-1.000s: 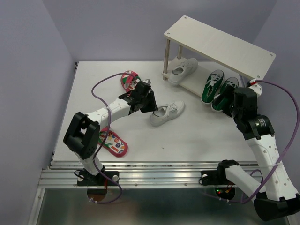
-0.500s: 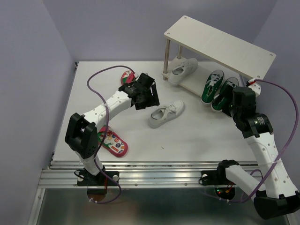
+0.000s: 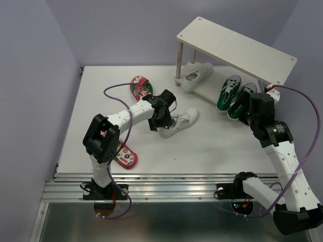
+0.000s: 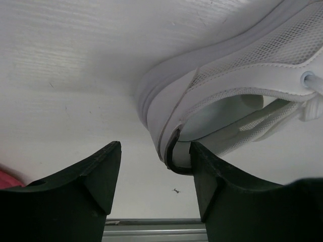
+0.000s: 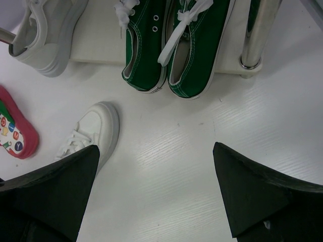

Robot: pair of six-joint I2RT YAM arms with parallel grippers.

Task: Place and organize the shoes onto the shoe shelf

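Note:
A white sneaker (image 3: 180, 121) lies on the table. My left gripper (image 3: 160, 120) is open at its heel. In the left wrist view the heel (image 4: 171, 121) sits between the fingers of the left gripper (image 4: 155, 148), with the right finger (image 4: 222, 186) against the heel collar. The shoe shelf (image 3: 237, 48) stands at the back right. Its lower board holds the other white sneaker (image 3: 197, 74) and two green sneakers (image 3: 234, 93). My right gripper (image 3: 250, 113) is open and empty in front of the green sneakers (image 5: 171, 45). The right gripper (image 5: 155, 147) hangs above bare table.
One red-pink flip-flop (image 3: 139, 85) lies behind the left arm. The other flip-flop (image 3: 122, 154) lies near the table's front left edge. A shelf post (image 5: 257, 35) stands right of the green sneakers. Purple walls close in the table at the left and back.
My left gripper has swung from beside the far flip-flop towards the front, down to the white sneaker's heel. The right arm has barely moved.

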